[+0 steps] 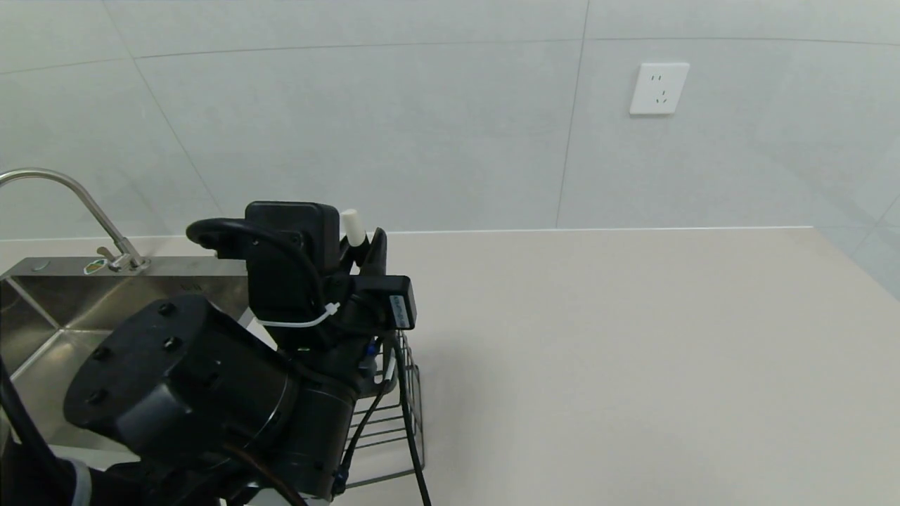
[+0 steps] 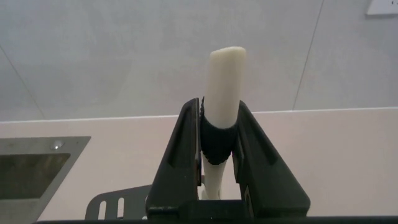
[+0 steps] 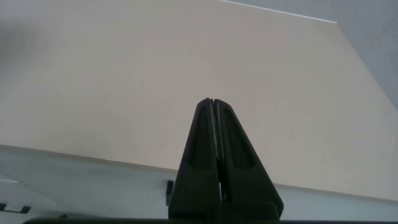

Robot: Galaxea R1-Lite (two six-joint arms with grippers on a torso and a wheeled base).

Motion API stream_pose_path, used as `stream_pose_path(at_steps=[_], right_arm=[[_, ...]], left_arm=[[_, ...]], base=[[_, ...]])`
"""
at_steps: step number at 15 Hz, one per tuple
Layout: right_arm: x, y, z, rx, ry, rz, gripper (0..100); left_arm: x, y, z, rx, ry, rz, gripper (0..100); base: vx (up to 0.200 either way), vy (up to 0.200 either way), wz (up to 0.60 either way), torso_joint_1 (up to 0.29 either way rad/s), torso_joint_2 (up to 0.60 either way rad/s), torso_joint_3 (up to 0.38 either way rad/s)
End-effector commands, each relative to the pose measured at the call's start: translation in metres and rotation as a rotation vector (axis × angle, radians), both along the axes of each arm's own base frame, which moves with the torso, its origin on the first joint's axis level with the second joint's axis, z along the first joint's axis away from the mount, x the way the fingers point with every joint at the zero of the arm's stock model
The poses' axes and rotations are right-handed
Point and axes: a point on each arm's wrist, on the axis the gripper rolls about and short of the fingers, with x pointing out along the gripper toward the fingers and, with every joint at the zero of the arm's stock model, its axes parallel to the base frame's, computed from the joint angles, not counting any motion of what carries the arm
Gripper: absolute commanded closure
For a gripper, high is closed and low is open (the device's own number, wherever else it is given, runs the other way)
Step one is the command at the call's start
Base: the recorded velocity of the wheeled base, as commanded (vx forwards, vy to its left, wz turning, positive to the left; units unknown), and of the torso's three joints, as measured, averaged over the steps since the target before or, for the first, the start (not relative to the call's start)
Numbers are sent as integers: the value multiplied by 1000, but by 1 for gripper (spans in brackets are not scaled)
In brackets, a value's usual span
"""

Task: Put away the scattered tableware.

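bulky black left arm sits closest in the head view and blocks much of the left gripper (image 1: 360,242), so its grip is hard to read from here; a white handle (image 1: 352,226) pokes up above it. beneath the arm, and partly covered by it, a wire rack (image 1: 411,414) stands on the beige counter (image 1: 633,351) just beside the steel sink (image 1: 42,309). a faucet (image 1: 77,197) is cut off at the frame edge, and a wall socket (image 1: 659,88) sits on the tiles.

from the left wrist the grip is plain: both fingers (image 2: 183,143) pinch the white handle, which stands upright between them. its lower end is hidden, so what kind of utensil it is i cannot tell.

from the right wrist, the right gripper (image 3: 213,106) has its fingers pressed together tip to tip, above the counter near its edge.
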Motion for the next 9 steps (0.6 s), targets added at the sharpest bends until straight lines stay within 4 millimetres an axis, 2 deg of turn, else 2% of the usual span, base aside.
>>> stream_pose_path(at_steps=[1,9], right_arm=[[0,0,0,0,2,1,100],[0,0,0,0,2,1,100]], left_arm=[[0,0,-5,11,13,4,100],[-4,7,-26,55,76,8,100]], base=[[0,0,0,0,0,0],[0,0,0,0,0,0]])
